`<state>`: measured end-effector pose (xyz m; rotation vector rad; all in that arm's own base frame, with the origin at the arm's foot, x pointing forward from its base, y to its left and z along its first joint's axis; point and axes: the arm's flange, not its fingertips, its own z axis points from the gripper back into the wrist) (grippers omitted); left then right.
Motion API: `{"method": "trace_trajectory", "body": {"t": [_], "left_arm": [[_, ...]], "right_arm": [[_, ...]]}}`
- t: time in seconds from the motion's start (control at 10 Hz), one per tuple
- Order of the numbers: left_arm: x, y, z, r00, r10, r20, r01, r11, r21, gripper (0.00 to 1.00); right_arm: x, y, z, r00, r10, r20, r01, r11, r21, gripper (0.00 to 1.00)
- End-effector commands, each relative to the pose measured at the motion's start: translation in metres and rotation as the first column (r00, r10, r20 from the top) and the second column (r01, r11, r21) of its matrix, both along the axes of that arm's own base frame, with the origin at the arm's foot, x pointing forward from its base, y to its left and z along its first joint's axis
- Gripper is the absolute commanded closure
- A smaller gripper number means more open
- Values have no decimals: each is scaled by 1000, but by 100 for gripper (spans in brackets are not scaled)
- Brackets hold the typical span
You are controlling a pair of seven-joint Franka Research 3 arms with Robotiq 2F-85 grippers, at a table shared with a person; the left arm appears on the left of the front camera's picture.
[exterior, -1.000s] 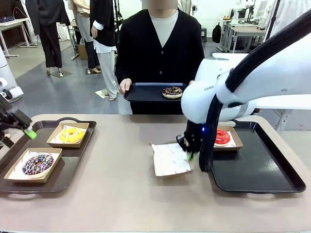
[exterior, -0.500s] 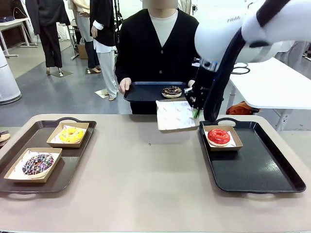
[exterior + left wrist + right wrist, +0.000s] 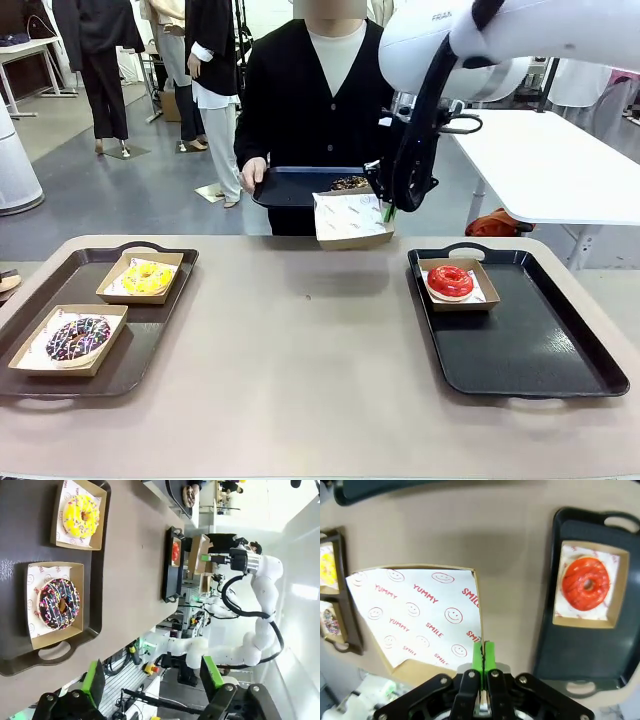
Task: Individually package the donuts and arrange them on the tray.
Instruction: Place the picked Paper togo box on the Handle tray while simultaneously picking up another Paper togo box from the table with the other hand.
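Note:
My right gripper (image 3: 388,212) (image 3: 483,656) is shut on the edge of an empty paper-lined box (image 3: 350,220) (image 3: 420,615), held in the air just in front of the person's dark tray (image 3: 295,187). A chocolate-iced donut (image 3: 350,183) lies on that tray. The red-iced donut (image 3: 450,281) (image 3: 586,582) sits in its box on the right tray (image 3: 540,360). On the left tray (image 3: 130,360), the yellow donut (image 3: 147,277) (image 3: 80,515) and the dark sprinkled donut (image 3: 78,338) (image 3: 59,603) lie in boxes. My left gripper (image 3: 152,677) is open, well back from them.
The person stands at the far side, both hands holding the dark tray. Bare tabletop (image 3: 290,350) lies between the two trays. The right tray has free room in front of the red donut's box.
My right arm lifted the empty box off the table and carried it up and away toward the person's tray. My left gripper moved out of the front view at the left edge.

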<state>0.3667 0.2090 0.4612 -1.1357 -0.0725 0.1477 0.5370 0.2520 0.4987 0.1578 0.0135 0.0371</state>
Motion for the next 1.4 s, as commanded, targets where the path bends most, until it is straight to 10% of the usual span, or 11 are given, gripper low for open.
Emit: {"method": "trace_trajectory", "body": {"t": [0.0, 1.3], "left_arm": [[3, 14, -3, 1000, 1, 13, -1, 1000, -17, 0], [7, 23, -34, 997, 17, -72, -21, 999, -48, 0]], "right_arm": [[29, 10, -5, 998, -2, -58, 0, 999, -42, 100], [48, 0, -28, 996, -18, -92, 16, 1000, -22, 100]]}}
